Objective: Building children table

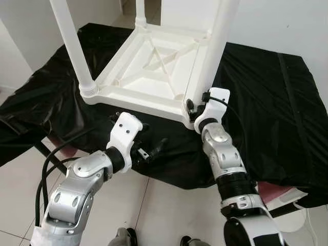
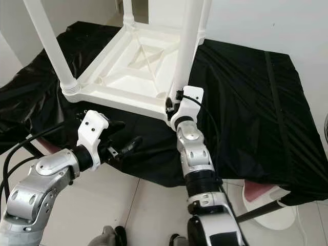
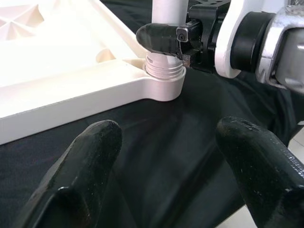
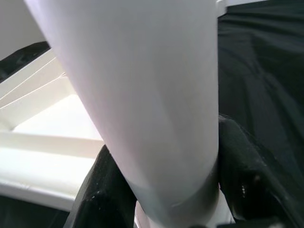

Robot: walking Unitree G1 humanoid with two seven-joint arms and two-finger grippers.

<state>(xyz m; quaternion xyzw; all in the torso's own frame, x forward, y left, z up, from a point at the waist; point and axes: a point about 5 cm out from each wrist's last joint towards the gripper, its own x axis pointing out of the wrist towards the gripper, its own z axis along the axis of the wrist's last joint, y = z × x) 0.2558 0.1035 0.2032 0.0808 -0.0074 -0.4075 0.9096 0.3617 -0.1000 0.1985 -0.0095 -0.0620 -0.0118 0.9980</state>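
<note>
Nearest me, my left end effector [image 1: 146, 141] hovers with its fingers spread wide and empty over the black cloth [image 1: 266, 102], just short of the upturned table [image 1: 148, 77] — free to steady it, I'd guess. Beyond, my right end effector [image 3: 164, 40] clamps the near leg [image 1: 212, 56] just above its threaded socket — likely for screwing it home.
</note>
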